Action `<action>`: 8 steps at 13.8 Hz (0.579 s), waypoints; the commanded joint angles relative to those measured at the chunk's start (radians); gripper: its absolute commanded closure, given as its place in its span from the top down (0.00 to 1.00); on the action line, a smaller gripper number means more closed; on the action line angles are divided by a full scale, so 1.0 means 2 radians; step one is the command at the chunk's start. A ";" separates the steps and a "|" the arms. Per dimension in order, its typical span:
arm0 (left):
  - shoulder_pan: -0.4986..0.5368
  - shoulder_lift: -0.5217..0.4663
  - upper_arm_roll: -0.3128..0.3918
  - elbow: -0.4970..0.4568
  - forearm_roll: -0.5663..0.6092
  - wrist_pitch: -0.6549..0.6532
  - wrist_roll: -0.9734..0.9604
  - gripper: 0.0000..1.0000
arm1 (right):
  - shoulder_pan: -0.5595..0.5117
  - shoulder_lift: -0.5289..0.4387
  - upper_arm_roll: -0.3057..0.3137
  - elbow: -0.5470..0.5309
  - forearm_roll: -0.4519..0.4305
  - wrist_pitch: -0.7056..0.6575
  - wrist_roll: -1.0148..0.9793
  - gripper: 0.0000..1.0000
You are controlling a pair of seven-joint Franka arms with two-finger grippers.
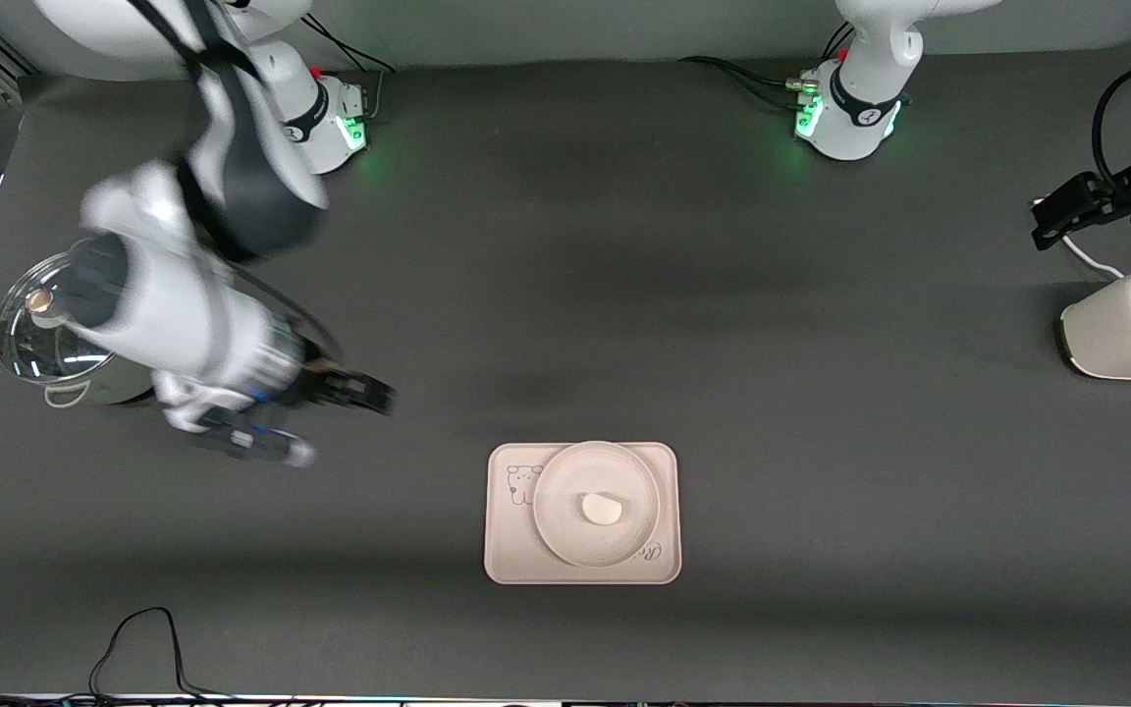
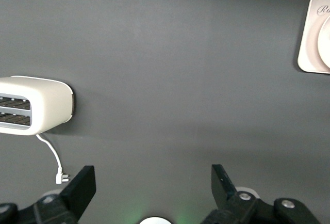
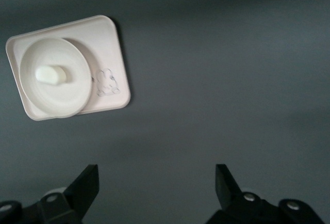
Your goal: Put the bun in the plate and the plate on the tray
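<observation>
The cream-pink tray (image 1: 511, 550) lies on the dark table, toward the front camera's edge. On it sits the round cream plate (image 1: 575, 471), and the small off-white bun (image 1: 602, 508) rests in the plate's middle. The right wrist view shows the same stack: tray (image 3: 111, 43), plate (image 3: 36, 92), bun (image 3: 50, 75). My right gripper (image 1: 340, 425) hangs open and empty over bare table, off the tray toward the right arm's end; its jaws (image 3: 157, 182) stand wide apart. Over the left arm's end of the table, above the toaster, my left gripper (image 1: 1051, 221) waits open (image 2: 153, 180) and empty.
A white toaster (image 1: 1130, 324) with its cord stands at the left arm's end of the table, also seen as the toaster (image 2: 33, 105) in the left wrist view. A white pot with a glass lid (image 1: 35, 334) stands at the right arm's end, partly under the right arm. A black cable (image 1: 134, 638) loops at the front edge.
</observation>
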 commanded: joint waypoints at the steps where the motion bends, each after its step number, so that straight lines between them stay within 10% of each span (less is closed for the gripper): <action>1: 0.003 -0.013 0.002 -0.051 -0.006 0.050 0.011 1.00 | -0.063 -0.094 0.011 -0.065 -0.006 -0.050 -0.091 1.00; 8: 0.003 -0.007 0.002 -0.074 0.005 0.072 0.025 1.00 | -0.148 -0.135 0.028 -0.067 -0.092 -0.094 -0.208 1.00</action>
